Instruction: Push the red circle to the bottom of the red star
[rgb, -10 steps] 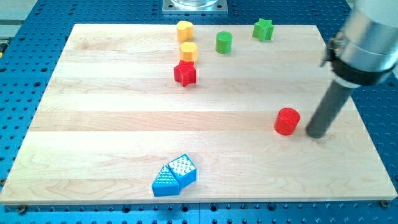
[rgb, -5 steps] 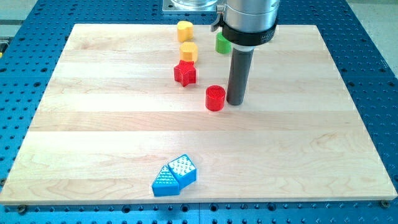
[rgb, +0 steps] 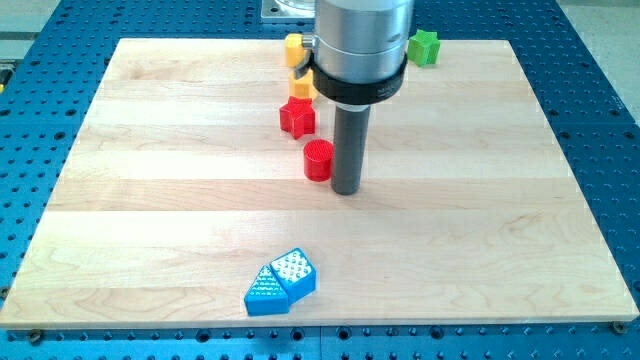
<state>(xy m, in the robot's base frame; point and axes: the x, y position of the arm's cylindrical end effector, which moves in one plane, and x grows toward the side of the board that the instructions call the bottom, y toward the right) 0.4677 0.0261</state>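
The red circle (rgb: 318, 160) stands on the wooden board, just below and slightly right of the red star (rgb: 297, 117), with a small gap between them. My tip (rgb: 346, 189) rests on the board right beside the red circle, on its right and slightly lower, touching or nearly touching it. The rod rises from there to the wide grey arm body, which covers part of the board's top middle.
Two yellow blocks (rgb: 293, 45) (rgb: 298, 86) sit above the red star, partly hidden by the arm. A green star (rgb: 424, 46) is at the top right. Two blue blocks (rgb: 281, 281) lie together near the bottom edge. The green cylinder is hidden behind the arm.
The red circle has been pushed left across the board, from the right side to just below the red star. My tip followed it left, staying on its right side.
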